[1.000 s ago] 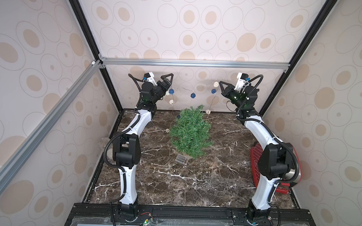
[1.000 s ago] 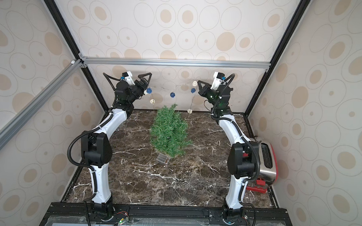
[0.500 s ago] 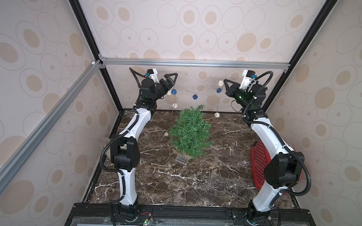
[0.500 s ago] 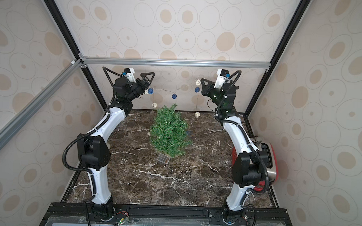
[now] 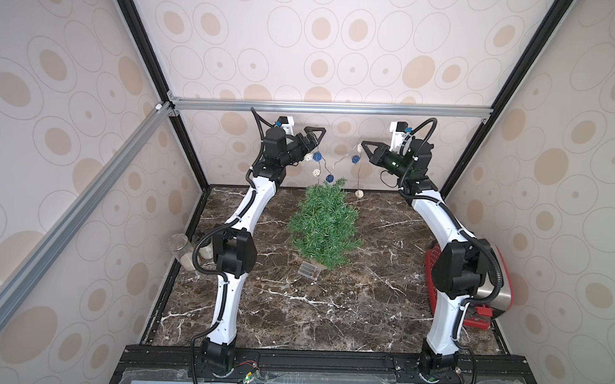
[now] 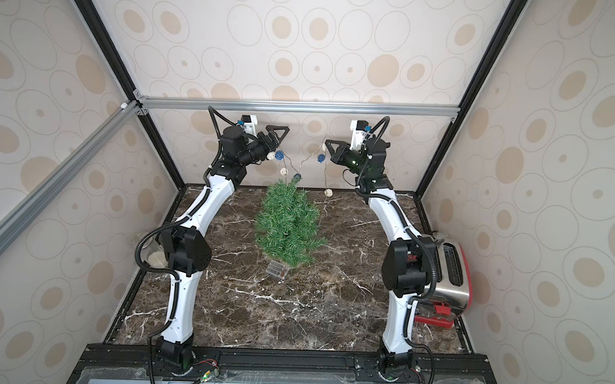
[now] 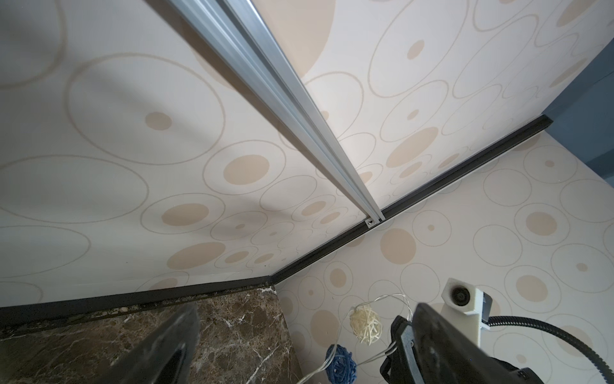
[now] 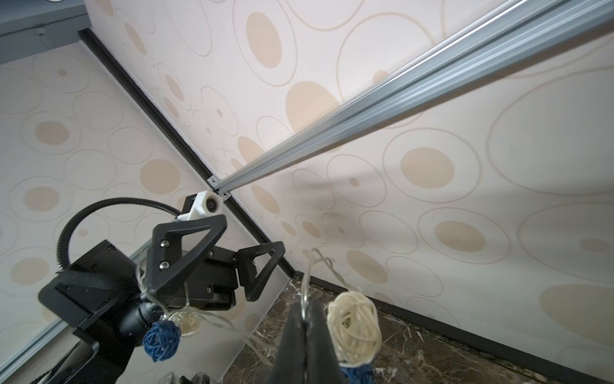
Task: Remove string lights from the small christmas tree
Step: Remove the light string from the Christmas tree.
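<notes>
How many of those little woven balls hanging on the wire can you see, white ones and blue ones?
Cream-white balls: 4
Dark blue balls: 3
Total: 7 showing in a top view; any hidden inside the tree cannot be counted.

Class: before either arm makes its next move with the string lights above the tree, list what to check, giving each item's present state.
1. Right end effector shut on the string lights' wire: ok.
2. Left end effector gripping the strand: not ok; open, strand only draped over it.
3. Strand clear of the small christmas tree: cannot tell; a blue ball hangs at its tip.
4. Battery box off the table: not ok; it lies by the tree's base.
</notes>
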Robot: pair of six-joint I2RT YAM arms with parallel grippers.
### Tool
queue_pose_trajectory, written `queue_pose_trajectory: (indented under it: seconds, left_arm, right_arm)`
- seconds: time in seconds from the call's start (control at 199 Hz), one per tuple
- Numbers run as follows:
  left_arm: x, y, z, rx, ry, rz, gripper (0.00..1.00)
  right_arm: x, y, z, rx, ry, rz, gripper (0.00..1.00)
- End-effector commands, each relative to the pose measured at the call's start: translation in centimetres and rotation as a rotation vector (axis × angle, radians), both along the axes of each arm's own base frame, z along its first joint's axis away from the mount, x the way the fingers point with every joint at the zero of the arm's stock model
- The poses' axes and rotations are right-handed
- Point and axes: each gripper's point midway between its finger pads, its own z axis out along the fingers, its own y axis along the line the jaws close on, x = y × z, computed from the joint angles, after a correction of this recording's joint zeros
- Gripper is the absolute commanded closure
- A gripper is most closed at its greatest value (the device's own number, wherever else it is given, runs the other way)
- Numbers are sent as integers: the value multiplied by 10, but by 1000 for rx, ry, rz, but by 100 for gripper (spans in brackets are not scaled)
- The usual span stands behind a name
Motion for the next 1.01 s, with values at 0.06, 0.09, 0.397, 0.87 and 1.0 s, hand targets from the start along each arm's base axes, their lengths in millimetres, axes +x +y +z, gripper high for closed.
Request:
queue_pose_trajectory:
  seconds: [0.06, 0.09, 0.397, 0.87, 1.0]
  left_arm:
    - [-3, -9, 16, 2, -52, -30, 1]
    - [-3, -11, 17, -8, -54, -34, 1]
    - [-4, -17, 26, 0, -73, -7, 0]
    - [-5, -23, 31, -34, -79, -12, 1]
    - [-8, -24, 38, -46, -95, -18, 1]
  right_arm:
    - [-23, 40, 11, 37, -61, 243, 98]
    - [-25, 44, 11, 40, -66, 268, 94]
    - [-40, 74, 12, 50, -104, 376, 68]
    - [-52, 119, 0, -49, -106, 424, 26]
    - [-46, 118, -8, -78, -91, 388, 23]
